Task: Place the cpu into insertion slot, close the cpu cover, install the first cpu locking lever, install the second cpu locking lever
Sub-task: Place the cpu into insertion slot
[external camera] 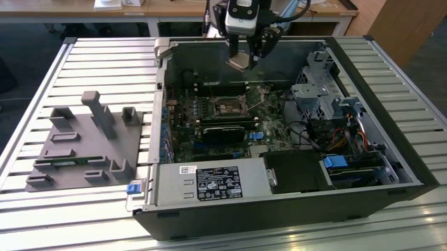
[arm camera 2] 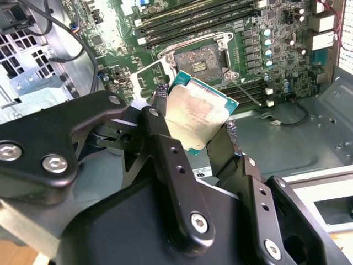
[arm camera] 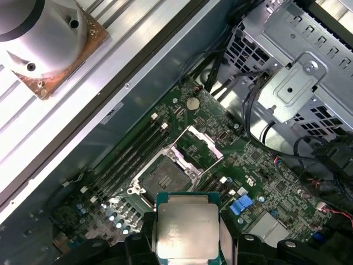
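Holding the cpu (external camera: 238, 61) by two opposite edges, your jaws are pinched on it in the upper middle of the exterior view, above the open computer case (external camera: 279, 214). In the second wrist view, one black finger (arm camera 2: 165, 143) presses each side of the chip, whose pale silver top sits tilted between them. Any marking on that top is too faint to read.

The insertion slot (external camera: 229, 107) lies near the centre of the exterior view, below the cpu and clearly apart from it. In the first wrist view you can see the slot uncovered, with the cpu cover (arm camera: 207, 142) swung up beside it.

A black-and-white label (external camera: 216, 184) sits on the grey box at the lower centre of the exterior view, its print too small to make out. On the exterior view's left, a grey fixture block (external camera: 84, 146) rests on the slatted bench (external camera: 104, 63).
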You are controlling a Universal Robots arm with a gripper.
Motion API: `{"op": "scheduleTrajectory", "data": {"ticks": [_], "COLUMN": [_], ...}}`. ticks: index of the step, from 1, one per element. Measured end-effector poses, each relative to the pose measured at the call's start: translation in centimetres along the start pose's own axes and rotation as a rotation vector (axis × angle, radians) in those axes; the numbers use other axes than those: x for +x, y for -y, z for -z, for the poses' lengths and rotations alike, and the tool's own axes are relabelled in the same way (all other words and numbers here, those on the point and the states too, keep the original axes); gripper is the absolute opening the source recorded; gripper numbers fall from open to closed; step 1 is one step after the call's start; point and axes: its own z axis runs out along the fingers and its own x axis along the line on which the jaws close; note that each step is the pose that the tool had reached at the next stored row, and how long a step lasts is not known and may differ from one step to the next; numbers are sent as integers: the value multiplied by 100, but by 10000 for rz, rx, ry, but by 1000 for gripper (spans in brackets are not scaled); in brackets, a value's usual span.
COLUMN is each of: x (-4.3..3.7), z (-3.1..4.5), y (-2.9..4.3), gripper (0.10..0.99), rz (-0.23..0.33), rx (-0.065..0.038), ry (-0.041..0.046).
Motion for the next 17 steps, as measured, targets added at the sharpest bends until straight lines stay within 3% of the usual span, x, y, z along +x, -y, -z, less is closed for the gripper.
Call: {"op": "scheduleTrajectory", "data": {"ticks": [17], "x": [0], "z": [0], "y": [0], "gripper": [537], "rz": [-879], "rx": [-17], "ry": [78]}}
